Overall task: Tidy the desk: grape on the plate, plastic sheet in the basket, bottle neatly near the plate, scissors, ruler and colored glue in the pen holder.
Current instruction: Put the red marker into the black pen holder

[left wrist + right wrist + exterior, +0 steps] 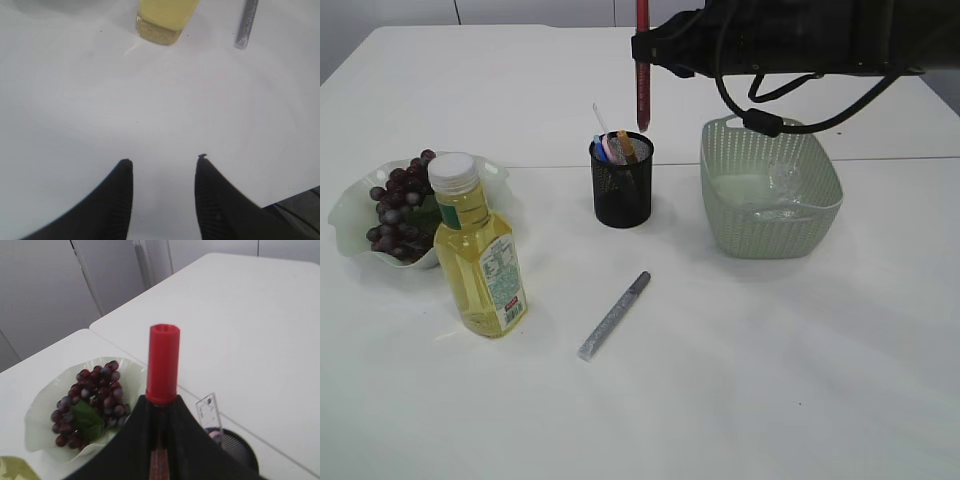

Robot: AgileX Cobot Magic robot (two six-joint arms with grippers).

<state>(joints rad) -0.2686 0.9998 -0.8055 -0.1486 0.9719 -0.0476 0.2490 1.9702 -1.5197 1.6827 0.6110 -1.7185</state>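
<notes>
Red glue tube (pixel 642 70): slim, rigid stick with a red cap, light by the look of it; pinched upright by the right claw (pixel 159 407), tip hanging just above the pen holder (pixel 621 182); grip sits just below the cap, which seems sound, since a smooth plastic barrel may slip if taken lower or loosely.

Silver glitter glue (pixel 614 315): same slender form, lying flat on the desk (pixel 770 380) toward the near edge, between bottle and basket; judged light and stiff; likely to roll, so best taken across its middle, jaws square to its length.

Pen holder: black mesh cup, mid-desk; already holds a clear ruler (pixel 211 411) and other coloured items; light, may tip if a tube is pushed against its rim.

Bottle (pixel 475 250): yellow liquid, white cap, upright just beside the plate (pixel 350 215) at the left edge; heaviest item, judged.

Grapes (pixel 400 210): dark bunch on the plate; soft.

Basket (pixel 770 200): pale green, toward the right edge; something clear, probably the plastic sheet (pixel 765 190), lies inside.

Left claw (pixel 164 162): spread, holding nothing, high over bare desk near the front edge.
</notes>
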